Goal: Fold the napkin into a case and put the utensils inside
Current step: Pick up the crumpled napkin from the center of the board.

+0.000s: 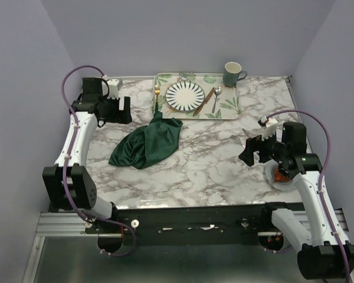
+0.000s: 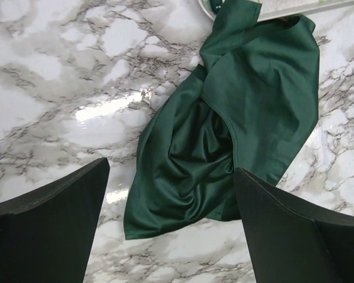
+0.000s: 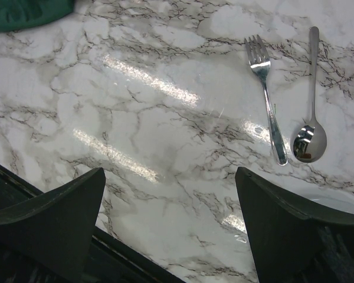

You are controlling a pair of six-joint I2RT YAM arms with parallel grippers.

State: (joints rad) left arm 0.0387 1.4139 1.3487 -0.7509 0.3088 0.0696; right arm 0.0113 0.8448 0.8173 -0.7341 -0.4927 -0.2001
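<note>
The dark green napkin (image 1: 147, 141) lies crumpled on the marble table, left of centre, one corner reaching up onto the tray's edge. In the left wrist view the napkin (image 2: 248, 100) spreads below and between my fingers. A gold fork (image 1: 157, 94) lies left of the striped plate (image 1: 185, 94); a copper knife (image 1: 204, 101) and a silver spoon (image 1: 216, 99) lie to its right. No folded case shows. My left gripper (image 1: 125, 110) (image 2: 171, 171) hangs open above the table left of the napkin. My right gripper (image 1: 251, 150) (image 3: 170, 174) is open over bare marble at the right.
The leaf-patterned tray (image 1: 230, 109) holds the plate at the back, with a green mug (image 1: 232, 74) at its far right corner. A small white dish (image 1: 277, 180) sits under the right arm. In the right wrist view a silver fork (image 3: 267, 100) and spoon (image 3: 310, 118) lie on the marble.
</note>
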